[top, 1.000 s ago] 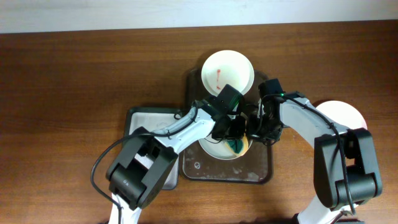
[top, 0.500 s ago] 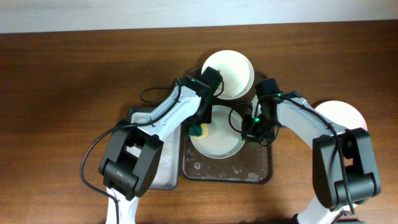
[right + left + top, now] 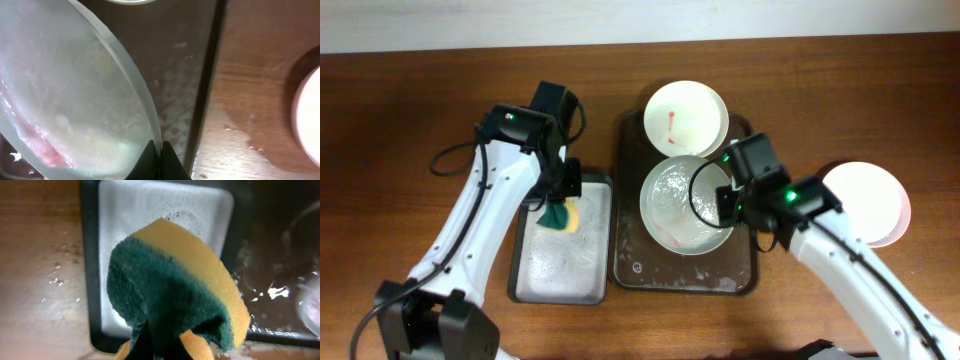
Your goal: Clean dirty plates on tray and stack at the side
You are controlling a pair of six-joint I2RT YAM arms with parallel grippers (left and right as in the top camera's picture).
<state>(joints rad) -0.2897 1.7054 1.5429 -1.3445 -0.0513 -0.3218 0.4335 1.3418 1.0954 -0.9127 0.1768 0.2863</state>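
My right gripper [image 3: 725, 200] is shut on the right rim of a wet, soapy white plate [image 3: 682, 205] with a red smear, held tilted over the dark brown tray [image 3: 632, 262]; the rim sits between my fingers [image 3: 160, 155] in the right wrist view, plate [image 3: 65, 100] to the left. A second plate [image 3: 686, 117] with red streaks lies at the tray's far end. A third, clean plate [image 3: 868, 202] lies on the table to the right. My left gripper [image 3: 558, 205] is shut on a green and yellow sponge [image 3: 560, 217] over the grey tray [image 3: 560, 270]; the sponge [image 3: 170, 295] fills the left wrist view.
The grey tray [image 3: 150, 210] holds only specks and drops. The brown tray's floor is wet with foam. Water drops lie on the wooden table [image 3: 250, 125] right of the brown tray. A white wall edge runs along the far side.
My left gripper has carried the sponge off the plate, leftward to above the grey tray. My right gripper has shifted a little and holds the plate's rim, with the plate now uncovered.
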